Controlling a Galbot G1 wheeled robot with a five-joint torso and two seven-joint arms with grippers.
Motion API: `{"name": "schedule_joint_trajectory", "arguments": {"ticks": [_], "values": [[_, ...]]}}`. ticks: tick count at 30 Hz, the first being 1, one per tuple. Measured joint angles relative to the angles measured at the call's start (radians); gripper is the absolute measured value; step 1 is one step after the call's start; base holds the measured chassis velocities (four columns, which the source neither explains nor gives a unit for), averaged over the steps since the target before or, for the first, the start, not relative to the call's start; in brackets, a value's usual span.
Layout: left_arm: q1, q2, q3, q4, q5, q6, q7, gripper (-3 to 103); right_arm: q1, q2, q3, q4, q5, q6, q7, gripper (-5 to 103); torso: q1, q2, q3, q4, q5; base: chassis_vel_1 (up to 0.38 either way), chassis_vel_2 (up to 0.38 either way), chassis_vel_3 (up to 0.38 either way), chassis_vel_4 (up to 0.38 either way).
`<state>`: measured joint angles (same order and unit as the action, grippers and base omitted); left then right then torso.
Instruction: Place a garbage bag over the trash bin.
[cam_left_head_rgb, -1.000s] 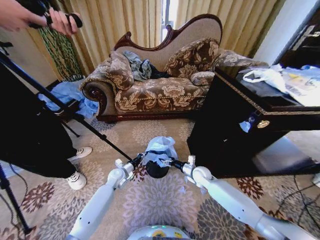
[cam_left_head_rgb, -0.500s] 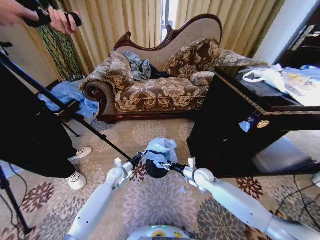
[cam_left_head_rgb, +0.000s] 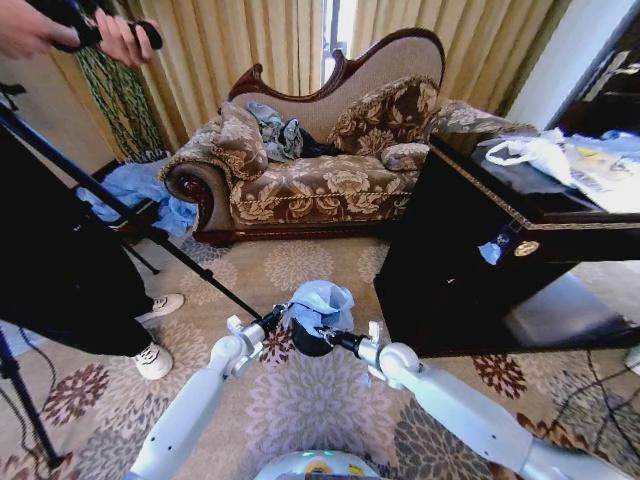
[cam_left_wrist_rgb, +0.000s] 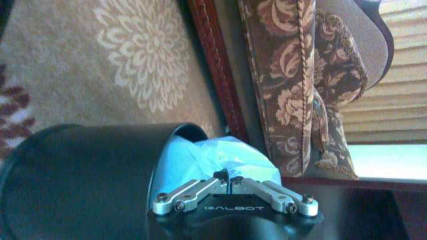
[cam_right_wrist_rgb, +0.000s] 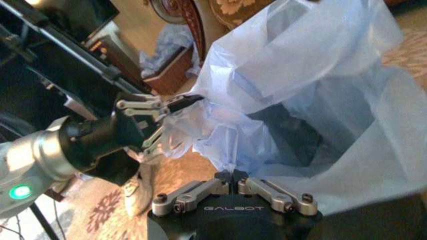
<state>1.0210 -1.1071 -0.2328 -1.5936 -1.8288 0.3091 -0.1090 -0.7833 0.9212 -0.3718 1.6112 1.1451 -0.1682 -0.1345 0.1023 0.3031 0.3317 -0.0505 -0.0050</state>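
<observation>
- My left gripper (cam_left_head_rgb: 277, 319) is pinched tight on the garbage bag (cam_left_head_rgb: 320, 300) at the left side of the trash bin (cam_left_head_rgb: 310, 340); from the left wrist view the two fingers (cam_left_wrist_rgb: 200, 187) meet at their tips (cam_left_wrist_rgb: 228, 178) with pale blue film caught between them, right at the bin's rim (cam_left_wrist_rgb: 160, 165)
- My right gripper (cam_left_head_rgb: 328, 337) is on the opposite side of the bin, its fingers (cam_right_wrist_rgb: 260, 189) drawn together at the tips (cam_right_wrist_rgb: 231, 176) on the bag's near edge (cam_right_wrist_rgb: 320, 185) (the film spreads out from just past the fingertips)
- From the right wrist view I can see my other gripper (cam_right_wrist_rgb: 175, 106) across the bag's mouth, its dark tips clamped on a crumpled fold
- The garbage bag bunches up above the bin's opening as a crinkly, pale blue-white mound, and part of the dark bin (cam_right_wrist_rgb: 293, 132) shows through the thin plastic
- The trash bin stands on the floral carpet (cam_left_head_rgb: 300, 400) directly ahead of me, between my two forearms
- Beyond it sits an ornate patterned sofa (cam_left_head_rgb: 320, 180) with some clothes (cam_left_head_rgb: 278, 132) lying on the seat back, and a heap of blue cloth (cam_left_head_rgb: 135, 190) lies to its left
- A dark wooden cabinet (cam_left_head_rgb: 480, 250) stands to my right, with white plastic bags (cam_left_head_rgb: 560, 160) on top
- A tripod leg (cam_left_head_rgb: 120, 210) slants across the left of my head view
</observation>
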Motion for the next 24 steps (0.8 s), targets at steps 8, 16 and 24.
{"name": "schedule_joint_trajectory", "arguments": {"ticks": [8,16,24], "values": [[0.050,0.042,-0.025,-0.038,-0.015,0.000,-0.011,0,-0.107,0.022,0.007,0.037,-0.080,0.091,-0.008,0,0.000,0.000,0.000,0.0000,-0.0001,0.000,0.000,0.000,0.000],[0.100,0.056,-0.076,-0.040,-0.021,0.002,-0.013,0,-0.135,0.138,-0.046,-0.061,-0.302,0.272,0.001,0,0.000,0.000,0.000,0.0001,0.0000,0.000,0.000,0.000,0.000],[0.097,0.059,-0.114,0.011,-0.023,0.005,-0.009,0,-0.119,0.203,-0.046,-0.200,-0.466,0.347,0.011,0,0.000,0.000,0.000,0.0003,-0.0001,0.000,0.000,0.000,0.000]]}}
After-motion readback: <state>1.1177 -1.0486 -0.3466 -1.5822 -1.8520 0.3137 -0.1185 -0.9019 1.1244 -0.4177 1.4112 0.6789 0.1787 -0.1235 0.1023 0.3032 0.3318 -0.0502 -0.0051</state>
